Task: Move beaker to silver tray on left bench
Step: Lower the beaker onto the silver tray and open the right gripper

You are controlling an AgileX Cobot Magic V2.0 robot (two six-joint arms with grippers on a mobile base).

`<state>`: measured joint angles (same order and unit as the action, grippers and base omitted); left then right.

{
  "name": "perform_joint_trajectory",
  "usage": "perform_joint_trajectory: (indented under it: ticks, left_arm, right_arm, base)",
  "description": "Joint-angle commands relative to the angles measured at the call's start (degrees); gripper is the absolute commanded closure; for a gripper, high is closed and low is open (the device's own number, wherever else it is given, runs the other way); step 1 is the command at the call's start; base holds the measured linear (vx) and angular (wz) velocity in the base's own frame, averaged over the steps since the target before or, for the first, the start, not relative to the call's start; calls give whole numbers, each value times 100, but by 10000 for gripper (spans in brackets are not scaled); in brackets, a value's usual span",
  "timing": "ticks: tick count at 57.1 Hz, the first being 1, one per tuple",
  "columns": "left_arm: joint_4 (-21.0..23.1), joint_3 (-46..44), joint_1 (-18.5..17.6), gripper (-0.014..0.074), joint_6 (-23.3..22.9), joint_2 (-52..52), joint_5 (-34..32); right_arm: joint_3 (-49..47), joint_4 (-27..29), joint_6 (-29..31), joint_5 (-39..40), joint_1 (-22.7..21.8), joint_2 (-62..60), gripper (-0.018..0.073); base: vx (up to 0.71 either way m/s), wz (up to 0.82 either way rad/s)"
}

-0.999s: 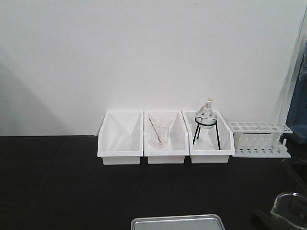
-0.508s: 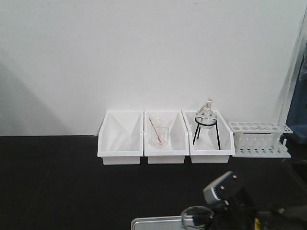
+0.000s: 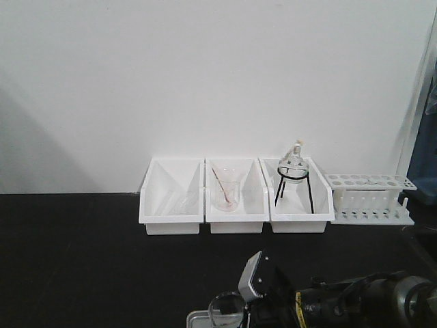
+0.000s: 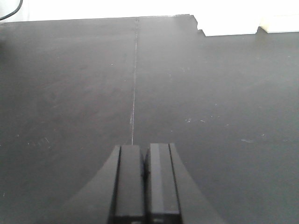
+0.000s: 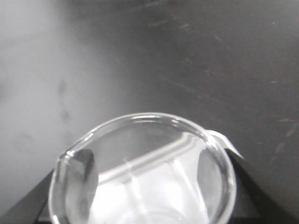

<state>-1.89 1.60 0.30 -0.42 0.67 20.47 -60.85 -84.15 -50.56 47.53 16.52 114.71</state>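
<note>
The black surface (image 3: pixel 82 260) of the left bench spreads ahead of both arms. The silver tray (image 3: pixel 197 320) lies directly beneath the right gripper (image 5: pixel 145 205), with only a corner showing in the front view. That gripper pinches the beaker (image 3: pixel 226 309) from opposite sides just below the rim, a dark finger (image 5: pixel 28 207) at each flank and the pour lip turned away to one side. Whether the base touches the tray, I cannot tell. The glass is light, rigid, smooth and breakable, so a moderate squeeze on the straight wall suits it better than the flared lip. The left gripper (image 4: pixel 145 182) is pressed together on nothing, with bare surface below it.
</note>
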Motion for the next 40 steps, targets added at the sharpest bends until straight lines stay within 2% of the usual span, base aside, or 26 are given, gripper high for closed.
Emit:
perform_joint_trajectory:
  ticks: [1, 11, 19, 29, 40]
  left_arm:
    - [9, 159, -36, 595, -8, 92, -443]
    - [9, 159, -36, 595, -8, 92, -443]
    - [9, 159, -36, 595, -13, 92, -444]
    - [9, 159, -36, 595, -13, 92, -444]
    - [9, 159, -36, 595, -13, 92, -444]
  right_arm:
    - [-168, 711, 698, 232, -27, -82, 563]
    - [-168, 1783, 1340, 244, -27, 278, 563]
    - [-168, 2335, 1788, 244, -20, 466, 563]
    - [-168, 2832, 1872, 236, -20, 597, 553]
    - [-162, 2878, 1867, 248, -20, 597, 482]
  base:
    - [0, 0]
    - [0, 0]
    - [0, 0]
    - [0, 0]
    - [0, 0]
